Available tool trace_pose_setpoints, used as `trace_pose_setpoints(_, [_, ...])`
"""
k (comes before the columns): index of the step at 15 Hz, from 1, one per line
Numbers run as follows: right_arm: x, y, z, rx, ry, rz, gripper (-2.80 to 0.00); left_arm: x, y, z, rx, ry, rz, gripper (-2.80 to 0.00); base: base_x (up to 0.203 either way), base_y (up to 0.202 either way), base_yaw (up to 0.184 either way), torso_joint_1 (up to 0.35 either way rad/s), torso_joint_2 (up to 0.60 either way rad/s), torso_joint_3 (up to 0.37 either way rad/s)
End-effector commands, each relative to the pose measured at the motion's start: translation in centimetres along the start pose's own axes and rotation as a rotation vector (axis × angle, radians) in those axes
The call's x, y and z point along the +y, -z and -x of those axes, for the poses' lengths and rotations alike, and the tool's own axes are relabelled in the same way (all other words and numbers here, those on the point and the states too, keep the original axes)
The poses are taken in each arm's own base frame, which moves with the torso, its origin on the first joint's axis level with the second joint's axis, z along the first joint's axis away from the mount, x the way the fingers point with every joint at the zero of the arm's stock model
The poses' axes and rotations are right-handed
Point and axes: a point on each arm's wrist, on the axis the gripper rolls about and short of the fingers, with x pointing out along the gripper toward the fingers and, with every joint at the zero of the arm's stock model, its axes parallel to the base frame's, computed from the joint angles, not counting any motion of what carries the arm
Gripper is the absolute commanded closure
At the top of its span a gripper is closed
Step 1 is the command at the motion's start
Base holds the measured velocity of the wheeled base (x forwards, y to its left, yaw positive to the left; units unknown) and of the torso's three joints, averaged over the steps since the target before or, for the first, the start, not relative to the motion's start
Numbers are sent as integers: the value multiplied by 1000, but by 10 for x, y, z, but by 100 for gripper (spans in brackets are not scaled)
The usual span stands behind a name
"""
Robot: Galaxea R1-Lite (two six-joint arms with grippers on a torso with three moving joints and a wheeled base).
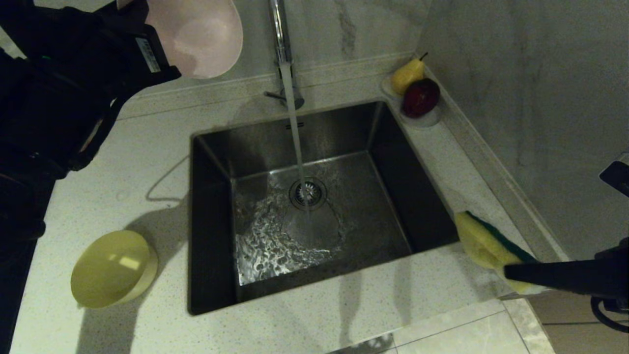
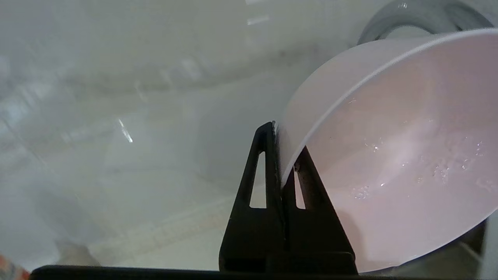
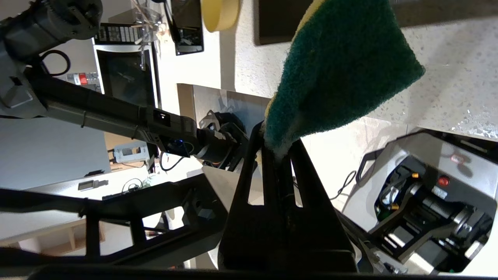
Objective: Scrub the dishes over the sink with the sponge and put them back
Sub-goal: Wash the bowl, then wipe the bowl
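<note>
High at the back left, above the counter, my left gripper point(image 2: 286, 144) is shut on the rim of the pale pink bowl point(image 1: 201, 34). The bowl is tilted, and water drops cling to its inside point(image 2: 408, 155). A yellow bowl point(image 1: 113, 268) stands upright on the counter left of the sink point(image 1: 417, 196). At the sink's front right corner my right gripper point(image 1: 508, 272) is shut on one end of the sponge point(image 1: 486, 243). The sponge's green scouring face point(image 3: 342, 70) sticks out past the fingertips, over the counter edge.
Water runs from the tap point(image 1: 281, 39) onto the drain strainer point(image 1: 307, 192) and pools on the basin floor. A small white dish point(image 1: 422, 120) with a pear and a red fruit stands in the back right corner. Marble walls close off the back and right.
</note>
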Motion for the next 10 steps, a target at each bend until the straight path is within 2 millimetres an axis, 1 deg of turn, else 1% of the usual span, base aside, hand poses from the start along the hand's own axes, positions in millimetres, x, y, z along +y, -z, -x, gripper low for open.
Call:
trace_pose_setpoints(1, [6, 3, 7, -14, -20, 18, 0, -4, 12, 3, 196, 57, 81, 0, 0, 0, 0, 0, 0, 0])
trace_pose_setpoints(2, [8, 5, 9, -17, -26, 23, 0, -6, 22, 9, 376, 100, 140, 0, 0, 0, 0, 0, 0, 0])
trace_pose_setpoints(3, [9, 6, 10, -11, -31, 23, 0, -6, 26, 15, 509, 122, 207, 0, 0, 0, 0, 0, 0, 0])
trace_pose_setpoints(5, [16, 6, 10, -2, -64, 43, 0, -3, 25, 31, 769, 161, 392, 0, 0, 0, 0, 0, 0, 0])
trace_pose_setpoints(6, [25, 1, 13, -12, -91, 67, 0, 0, 22, 40, 878, 174, 502, 0, 0, 0, 0, 0, 0, 0])
trace_pose_setpoints(7, [32, -2, 14, -11, -120, 85, 0, 2, 19, 47, 941, 177, 598, 0, 0, 0, 0, 0, 0, 0])
trace_pose_setpoints(8, [38, -6, 11, -2, -144, 99, 0, 0, 18, 54, 984, 183, 656, 0, 0, 0, 0, 0, 0, 0])
trace_pose_setpoints(10, [44, -11, 6, 12, -170, 113, 0, -5, 24, 62, 1052, 194, 655, 0, 0, 0, 0, 0, 0, 0])
